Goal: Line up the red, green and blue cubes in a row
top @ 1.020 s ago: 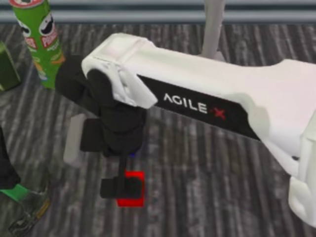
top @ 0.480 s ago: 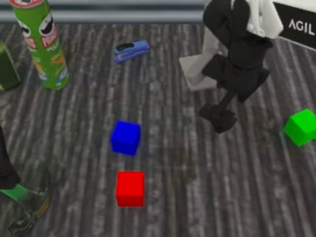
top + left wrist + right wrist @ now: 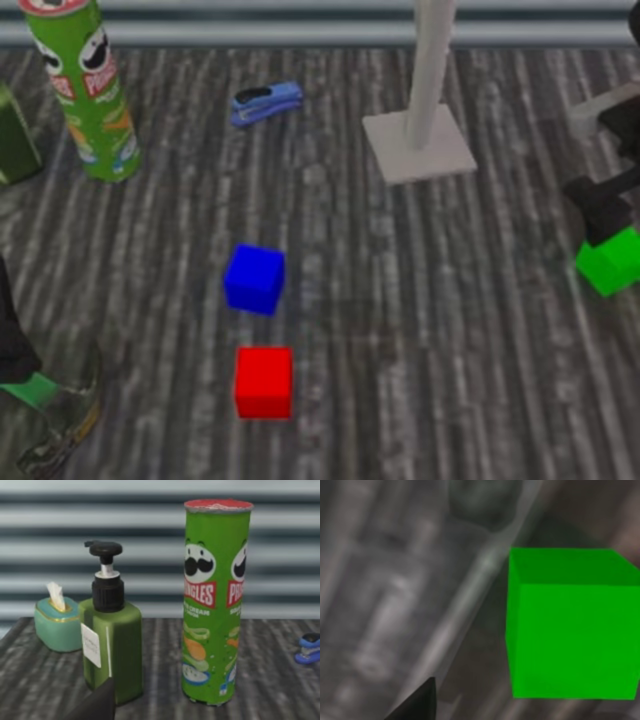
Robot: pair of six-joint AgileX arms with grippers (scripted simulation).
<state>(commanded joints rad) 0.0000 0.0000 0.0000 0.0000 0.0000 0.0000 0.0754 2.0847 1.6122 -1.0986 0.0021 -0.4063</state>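
The blue cube (image 3: 254, 279) sits left of the table's middle, and the red cube (image 3: 264, 381) lies just in front of it with a small gap between them. The green cube (image 3: 610, 262) rests far off at the right edge. My right gripper (image 3: 604, 212) hovers at that edge, just behind and over the green cube, open. In the right wrist view the green cube (image 3: 572, 625) fills the frame close by, off to one side of a single dark fingertip (image 3: 417, 705). My left arm (image 3: 12, 345) stays parked at the left edge, one fingertip (image 3: 97, 705) showing.
A tall green crisp can (image 3: 85, 90) and a green soap bottle (image 3: 15, 135) stand at the back left, with a teal tissue box (image 3: 57, 625) beside them. A small blue stapler (image 3: 267, 102) lies at the back. A white stand (image 3: 420, 145) rises right of centre.
My right arm has left the red cube on the table and swung from above it across to the right edge, ending over the green cube. The cubes have not moved.
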